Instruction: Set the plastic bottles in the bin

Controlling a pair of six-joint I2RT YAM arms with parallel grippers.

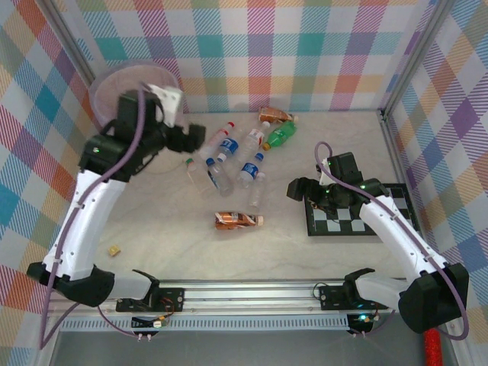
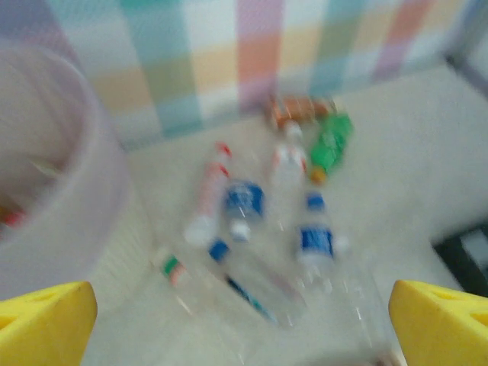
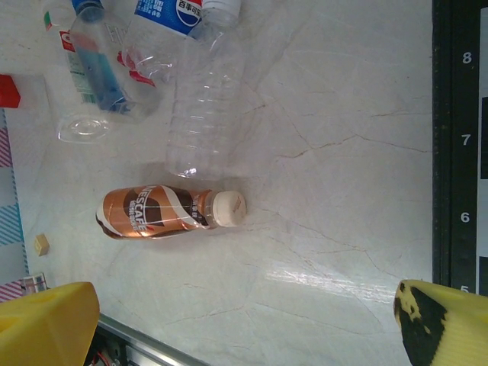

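Noting left tool (image 1: 195,137) spread wide, empty, near bin (image 1: 105,82); right tool (image 1: 297,188) likewise apart, empty, above desk (image 1: 152,244) near brown bottle (image 1: 238,220); plastic bottles (image 1: 226,149) clustered mid-desk.

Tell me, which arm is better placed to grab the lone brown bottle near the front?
Right, probably. The right tool, open, hovers nearer the brown bottle and its camera looks at it; the left tool is farther off, by the bin.

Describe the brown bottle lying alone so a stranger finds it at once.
Start at the black-and-white checkerboard on the right and look left. A brown-wrapped bottle lies there on its side, apart from the cluster of clear bottles beyond it. Unlike them, it is brown with a pale cap.
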